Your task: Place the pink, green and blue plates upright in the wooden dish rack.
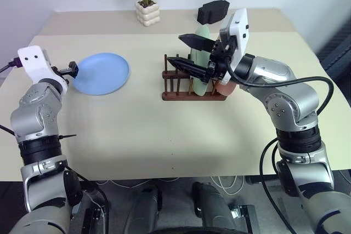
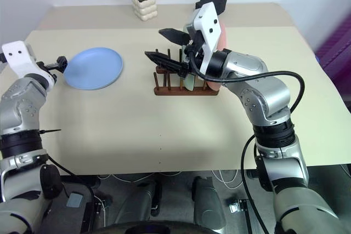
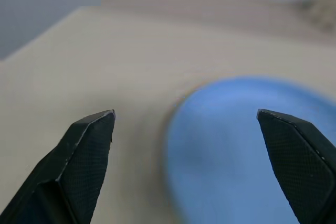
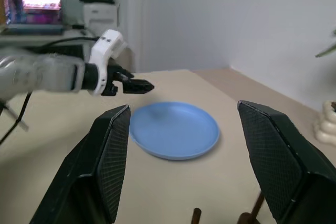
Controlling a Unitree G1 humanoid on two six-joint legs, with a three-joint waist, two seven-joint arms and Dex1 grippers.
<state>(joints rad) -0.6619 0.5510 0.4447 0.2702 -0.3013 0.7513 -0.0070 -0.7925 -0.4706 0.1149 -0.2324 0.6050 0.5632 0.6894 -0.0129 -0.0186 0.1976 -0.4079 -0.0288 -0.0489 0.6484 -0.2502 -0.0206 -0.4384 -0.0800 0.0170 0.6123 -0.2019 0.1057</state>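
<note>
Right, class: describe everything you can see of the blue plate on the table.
The blue plate is a plain, round, shallow dish in matte light sky blue, with a low raised rim and no pattern. It lies flat, face up, on the beige table, well apart from the wooden dish rack. Nothing rests on it. The left gripper sits right at its edge, fingers open, one fingertip over the plate and one off it; they do not touch it.

Sky-blue plate, dark brown rack
</note>
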